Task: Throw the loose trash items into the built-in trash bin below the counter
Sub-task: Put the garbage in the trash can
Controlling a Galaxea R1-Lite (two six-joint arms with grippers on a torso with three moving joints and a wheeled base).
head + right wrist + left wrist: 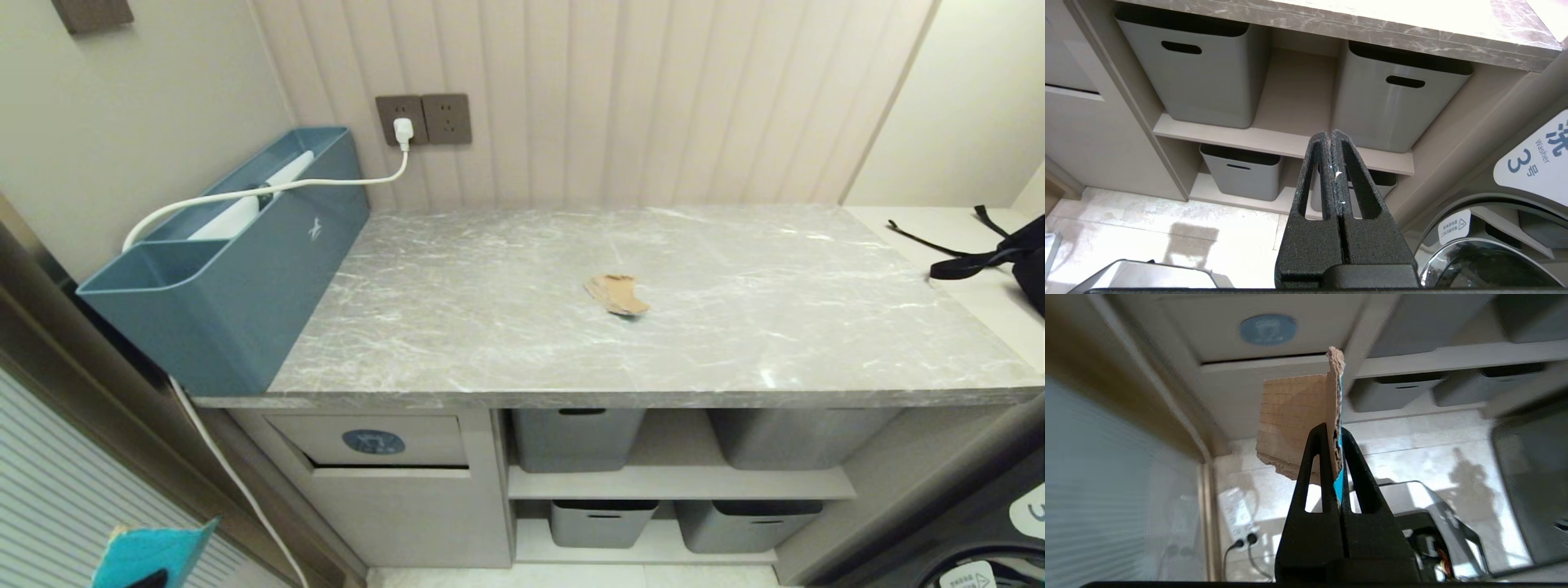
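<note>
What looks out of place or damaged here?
One torn brown cardboard scrap lies alone mid-counter, edges ragged and curled. The left claw grips a tan card piece with a frayed edge, low in front of the trash bin flap, which is shut. Nothing spilled.

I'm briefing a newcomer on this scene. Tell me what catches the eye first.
The left gripper pinches a tan card piece with a teal underside, held low in front of the trash bin flap. A crumpled brown cardboard scrap lies alone mid-counter. A big teal-blue box stands at the counter's left end.
</note>
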